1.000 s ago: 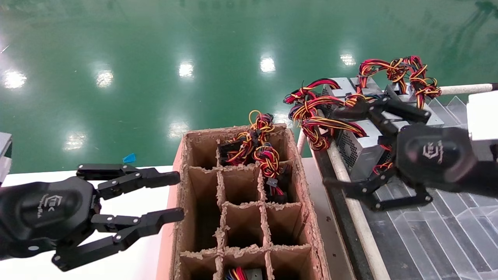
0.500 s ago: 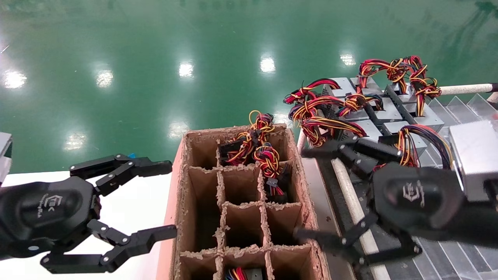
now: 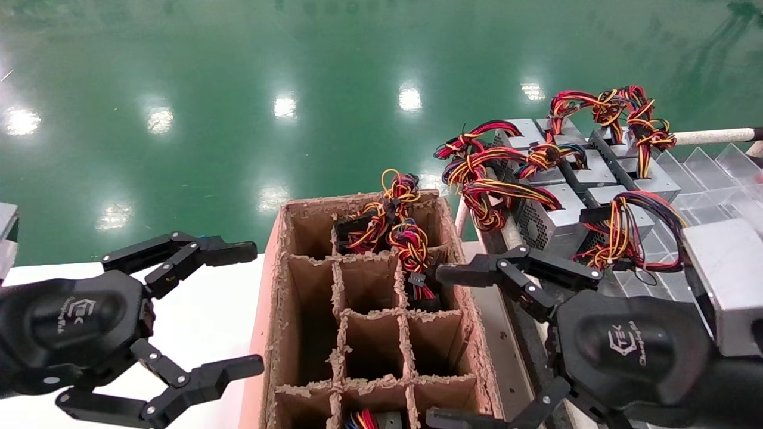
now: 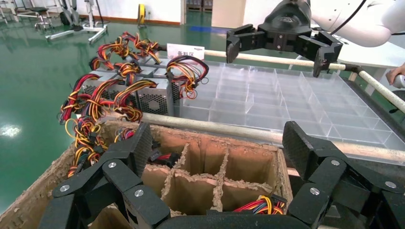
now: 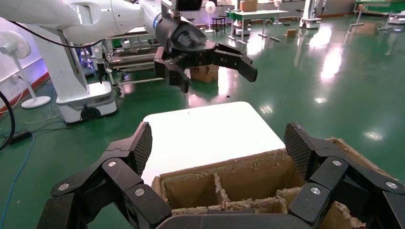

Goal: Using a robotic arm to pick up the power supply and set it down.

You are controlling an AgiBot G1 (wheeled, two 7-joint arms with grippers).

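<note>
The power supply (image 3: 620, 215), a grey box with a loose loop of red, yellow and purple wires, stands in the clear tray beside other grey boxes. Its wire loop (image 4: 189, 71) also shows in the left wrist view. My right gripper (image 3: 440, 345) is open and empty, hovering over the right wall of the cardboard carton (image 3: 279, 298), nearer to me than the power supply and apart from it. My left gripper (image 3: 251, 305) hangs wide open over the white table at the carton's left side, holding nothing. Each wrist view shows the other arm's gripper farther off.
The carton's dividers (image 3: 343, 280) form cells; wired units fill some far cells (image 3: 400, 233) and one near cell (image 3: 365, 420). Several grey boxes with braided wires (image 3: 524, 179) crowd the clear compartment tray (image 3: 709, 179). A rail (image 3: 712, 137) borders the tray. The white table (image 3: 202, 298) lies left.
My right gripper has drawn back from the power supplies on the tray toward me and left, stopping over the carton's right wall, still open. My left gripper's jaws have spread wider.
</note>
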